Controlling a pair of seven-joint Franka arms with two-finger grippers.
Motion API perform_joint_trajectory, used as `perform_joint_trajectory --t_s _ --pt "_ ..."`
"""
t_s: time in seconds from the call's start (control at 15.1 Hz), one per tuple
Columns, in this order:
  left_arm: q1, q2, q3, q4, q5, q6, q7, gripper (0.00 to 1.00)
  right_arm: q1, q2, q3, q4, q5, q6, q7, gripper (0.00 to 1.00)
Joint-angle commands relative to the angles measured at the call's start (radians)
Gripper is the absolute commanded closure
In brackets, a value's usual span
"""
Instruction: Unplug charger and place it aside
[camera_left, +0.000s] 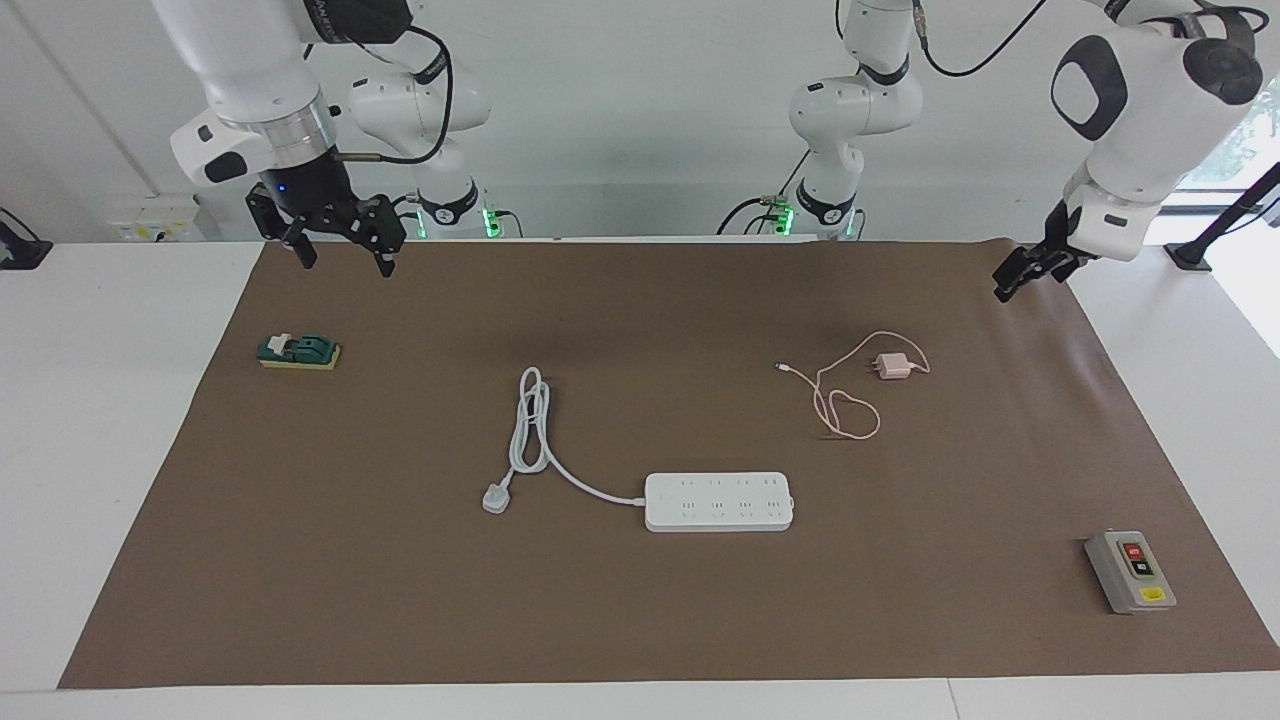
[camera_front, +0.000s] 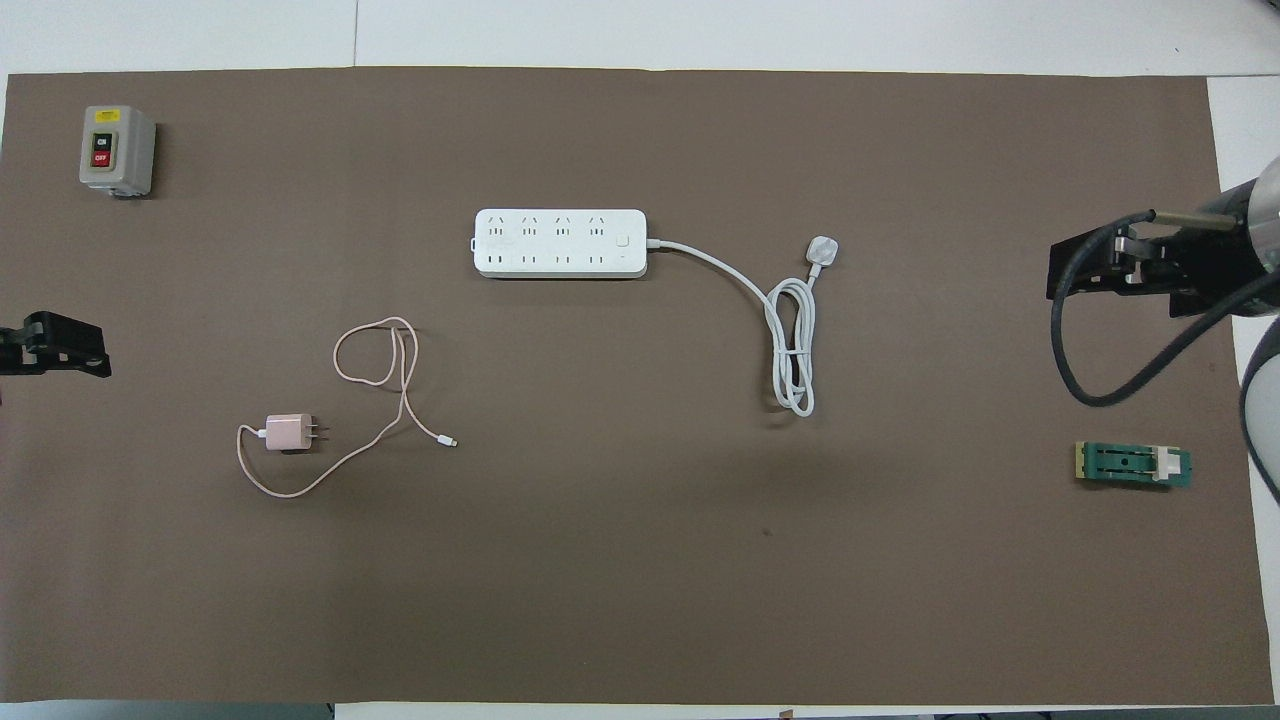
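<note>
Toward the left arm's end of the mat lay the charger (camera_left: 893, 366), unplugged, well apart from the power strip (camera_left: 718, 501); placing judged complete, no next move required. Left gripper (camera_left: 1020, 273) waited over the mat's corner, jaws open; right gripper (camera_left: 343, 243) hung released.

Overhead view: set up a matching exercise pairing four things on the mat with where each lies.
Things:
1. charger
2. power strip
3. grey switch box
4. green block

Places:
A. mid-table, every socket bare
B. corner farthest from the robots, left arm's end
C. right arm's end, nearer the robots than the right claw
D. loose on the mat, prongs showing, nearer the robots than the strip

Pairs: 1-D, 2-A, 3-B, 4-C
</note>
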Motion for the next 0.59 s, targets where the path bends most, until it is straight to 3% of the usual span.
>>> perform_joint_trajectory --t_s 0.0,0.26,0.53 --pt "0.006 0.006 -0.004 0.029 -0.021 -0.041 0.012 0.00 -0.036 0.000 0.026 -0.010 -0.015 0.015 -0.075 0.00" --pt "-0.011 0.064 -0.013 0.163 -0.023 -0.138 0.075 0.00 -0.030 0.033 -0.013 0.001 0.020 -0.028 -0.072 0.00" --pt "-0.040 0.068 -0.019 0.168 -0.041 -0.113 0.079 0.00 -0.020 0.038 -0.019 0.005 0.017 -0.074 -0.067 0.00"
